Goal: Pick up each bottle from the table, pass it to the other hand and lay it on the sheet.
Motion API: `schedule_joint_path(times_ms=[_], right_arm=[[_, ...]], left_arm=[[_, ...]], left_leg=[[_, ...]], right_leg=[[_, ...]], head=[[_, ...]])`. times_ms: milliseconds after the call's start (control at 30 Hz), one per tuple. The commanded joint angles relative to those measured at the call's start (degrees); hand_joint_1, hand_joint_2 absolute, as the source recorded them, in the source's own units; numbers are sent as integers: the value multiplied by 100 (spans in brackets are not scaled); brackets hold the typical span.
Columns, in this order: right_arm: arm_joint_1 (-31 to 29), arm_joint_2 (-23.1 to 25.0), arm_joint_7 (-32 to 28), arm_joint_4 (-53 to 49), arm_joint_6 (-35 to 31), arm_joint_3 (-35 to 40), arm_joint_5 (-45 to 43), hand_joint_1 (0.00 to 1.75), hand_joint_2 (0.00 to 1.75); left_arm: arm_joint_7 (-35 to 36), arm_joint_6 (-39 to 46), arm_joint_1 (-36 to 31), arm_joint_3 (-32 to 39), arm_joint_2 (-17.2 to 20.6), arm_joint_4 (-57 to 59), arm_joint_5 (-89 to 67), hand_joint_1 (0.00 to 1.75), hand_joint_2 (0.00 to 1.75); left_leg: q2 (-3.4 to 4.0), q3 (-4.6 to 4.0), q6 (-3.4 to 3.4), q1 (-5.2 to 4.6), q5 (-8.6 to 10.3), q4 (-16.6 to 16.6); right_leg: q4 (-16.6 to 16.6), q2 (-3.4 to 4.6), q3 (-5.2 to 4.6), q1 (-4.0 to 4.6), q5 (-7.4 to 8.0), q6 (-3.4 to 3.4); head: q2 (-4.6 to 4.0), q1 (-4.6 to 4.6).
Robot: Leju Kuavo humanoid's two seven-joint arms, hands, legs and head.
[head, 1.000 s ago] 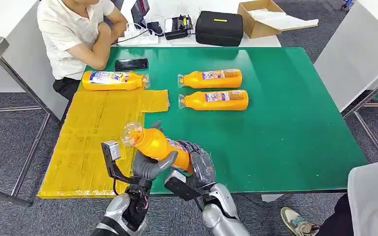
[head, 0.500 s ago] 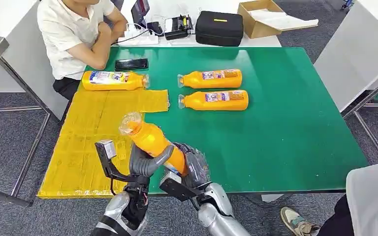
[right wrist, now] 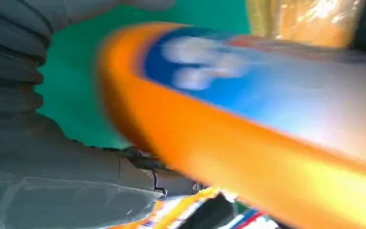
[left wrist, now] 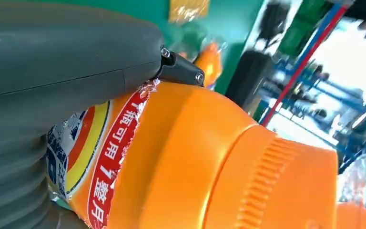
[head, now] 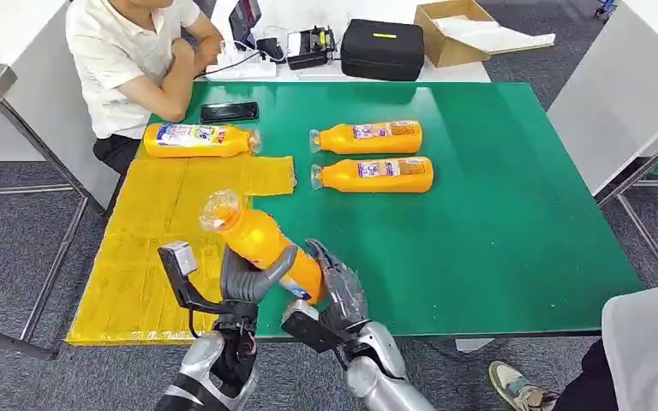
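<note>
My left hand [head: 253,278] grips an orange bottle [head: 261,240] around its middle, tilted with its clear cap up and to the left, above the near edge of the green table [head: 497,214]. In the left wrist view the thumb of my left hand [left wrist: 52,71] lies across that bottle [left wrist: 195,157]. My right hand [head: 338,287] stands beside the bottle's base with its fingers straightened and apart. The right wrist view shows the bottle [right wrist: 248,119] blurred, close to my right hand [right wrist: 38,157]. A yellow sheet [head: 154,248] covers the table's left part, with one bottle [head: 197,139] lying at its far end. Two more bottles [head: 368,136] [head: 375,174] lie on the green.
A person [head: 128,51] sits at the table's far left corner, arms folded, beside a black phone [head: 229,111]. A black case [head: 382,48] and a cardboard box [head: 458,30] stand behind the table. Another person [head: 651,342] stands at the near right.
The held bottle has risen and shifted slightly left with my left hand. My right hand's fingers have uncurled from the bottle's base.
</note>
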Motion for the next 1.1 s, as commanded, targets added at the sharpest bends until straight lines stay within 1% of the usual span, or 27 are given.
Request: schedule_joint_path(times_ms=[33, 67, 100, 133, 167, 200, 233, 267, 333, 367, 400, 467, 533, 600, 633, 700, 733, 767, 800, 900, 933, 967, 1000, 1033, 1067, 1100], right_arm=[[167, -239, -285, 12, -408, -184, -606, 0, 175], [201, -288, -298, -29, -509, -253, -654, 0, 175], [364, -413, 169, -199, -1760, -845, 92, 0, 175], [427, -813, 2, -400, -1652, -1173, -133, 0, 175], [481, -909, -120, -537, -1576, -1519, -177, 0, 175], [511, -920, -278, -635, -1382, -1889, -188, 0, 175], [508, -896, -365, -671, -1321, -2082, -135, 0, 175], [497, -883, -382, -681, -1304, -2191, -128, 0, 175], [459, -834, -414, -681, -1430, -2362, 55, 0, 175], [471, -799, -390, -749, -1423, -2462, 88, 0, 175], [486, -783, -371, -801, -1451, -2516, 137, 0, 175], [511, -748, -329, -900, -1537, -2643, 207, 0, 175], [484, -747, -337, -930, -1531, -2681, 230, 0, 175], [459, -752, -338, -939, -1522, -2683, 228, 0, 175], [459, -752, -338, -939, -1522, -2683, 228, 0, 175], [459, -752, -338, -939, -1522, -2683, 228, 0, 175], [468, -748, -336, -934, -1524, -2683, 229, 0, 175], [468, -748, -336, -934, -1524, -2683, 229, 0, 175], [468, -748, -336, -934, -1524, -2683, 229, 0, 175], [468, -748, -336, -934, -1524, -2683, 229, 0, 175], [468, -748, -336, -934, -1524, -2683, 229, 0, 175], [455, -724, -350, -923, -1534, -2714, 213, 0, 175], [424, -729, -362, -912, -1478, -2715, 211, 0, 175], [390, -723, -381, -898, -1439, -2728, 220, 0, 175], [361, -709, -387, -872, -1377, -2738, 207, 0, 175], [317, -692, -409, -831, -1335, -2726, 206, 0, 175]], left_arm=[[-278, 946, -179, -354, 215, -233, -671, 175, 175], [-381, 1146, -172, -376, 267, -265, -906, 175, 175], [-151, 2350, -270, -809, 679, -158, -2356, 175, 175], [-88, 2045, -49, -512, 912, -365, -3249, 175, 175], [-172, 1815, 51, -268, 976, -406, -3605, 175, 175], [-193, 1588, 126, 22, 965, -433, -4029, 175, 175], [-154, 1409, 131, 169, 945, -444, -4204, 175, 175], [-39, 1326, 64, 158, 991, -377, -4418, 175, 175], [149, 1432, -111, 263, 978, -174, -4978, 175, 175], [241, 1384, -209, 343, 959, -49, -5214, 175, 175], [304, 1378, -264, 400, 946, 28, -5377, 175, 175], [369, 1645, -378, 488, 907, 215, -5938, 175, 175], [458, 1860, -509, 416, 942, 385, -6493, 175, 175], [458, 1857, -537, 429, 946, 387, -6492, 175, 175], [458, 1857, -537, 429, 946, 387, -6492, 175, 175], [458, 1857, -537, 429, 946, 387, -6492, 175, 175], [458, 1855, -526, 425, 938, 395, -6492, 175, 175], [458, 1855, -526, 425, 938, 395, -6492, 175, 175], [458, 1855, -526, 425, 938, 395, -6492, 175, 175], [458, 1855, -526, 425, 938, 395, -6492, 175, 175], [458, 1855, -526, 425, 938, 395, -6492, 175, 175], [633, 1871, -607, 374, 969, 538, -6816, 175, 175], [758, 1977, -709, 343, 1008, 686, -7180, 175, 175], [900, 1939, -860, 407, 997, 967, -7391, 175, 175], [1040, 2057, -1020, 376, 1040, 1245, -7814, 175, 175], [1200, 2046, -1184, 322, 1085, 1535, -8169, 175, 175]], left_leg=[[11, 35, 0, 5, -18, 3], [2, 19, 0, 2, -8, -1], [1, 28, -1, 5, -13, 2], [3, 38, -1, 6, -18, 2], [-6, 34, 1, -3, -2, -16], [-2, 48, 1, 1, -9, -15], [1, 59, 3, -2, -9, -21], [7, 34, 1, -4, -6, -13], [17, 38, 1, 2, -17, 1], [3, 37, 3, 1, -18, 6], [1, 17, 2, 0, -6, 1], [26, 36, -1, 2, -17, 4], [15, 18, -1, -4, -5, 0], [4, 28, -3, 2, -7, 3], [3, 15, 0, -3, -1, 1], [19, 34, 0, 2, -14, 6], [16, 24, 1, -2, -6, 0], [21, 35, 2, 2, -12, 2], [13, 23, 1, 0, -5, -1], [16, 43, 1, 5, -17, 5], [12, 30, 1, 5, -10, 4], [9, 16, 1, 3, -3, 1], [15, 27, 0, 4, -10, 5], [17, 35, 0, 5, -13, 6], [9, 18, -1, 2, -1, 1], [9, 22, -1, 3, -3, 2]], right_leg=[[-2, -1, 37, 11, -16, -25], [-3, -7, 22, 5, -9, -17], [-2, -10, 32, 9, -14, -22], [-3, -10, 43, 11, -18, -27], [-15, -15, 38, 1, -7, -17], [-18, -14, 53, 7, -11, -24], [-24, -12, 63, 4, -11, -26], [-13, 0, 36, 0, -5, -17], [-5, 7, 41, 7, -11, -23], [-2, -9, 47, 7, -15, -25], [-2, -6, 28, 3, -6, -18], [2, 15, 34, 7, -8, -30], [1, 0, 16, 1, -2, -19], [1, -15, 30, 9, -8, -28], [-1, -10, 17, 6, -2, -16], [-1, 2, 35, 14, -10, -27], [-3, 3, 24, 8, -3, -16], [-3, 6, 35, 11, -8, -22], [-3, 0, 23, 6, -4, -15], [-2, -2, 45, 12, -15, -26], [-2, -2, 33, 10, -8, -20], [-3, -2, 19, 6, -2, -13], [-1, 1, 29, 9, -7, -20], [0, 1, 38, 11, -10, -26], [-1, -3, 20, 6, -2, -17], [0, -4, 25, 7, -4, -20]], head=[[0, -4], [0, -2], [0, -2], [0, -2], [0, -4], [0, -4], [0, -2], [0, -4], [0, -4], [0, 2], [0, 4], [0, -4], [0, -2], [0, 0], [0, -2], [0, -2], [0, -2], [0, -2], [0, -2], [0, -2], [0, -2], [0, -2], [0, -2], [0, -2], [0, -2], [0, -2]])
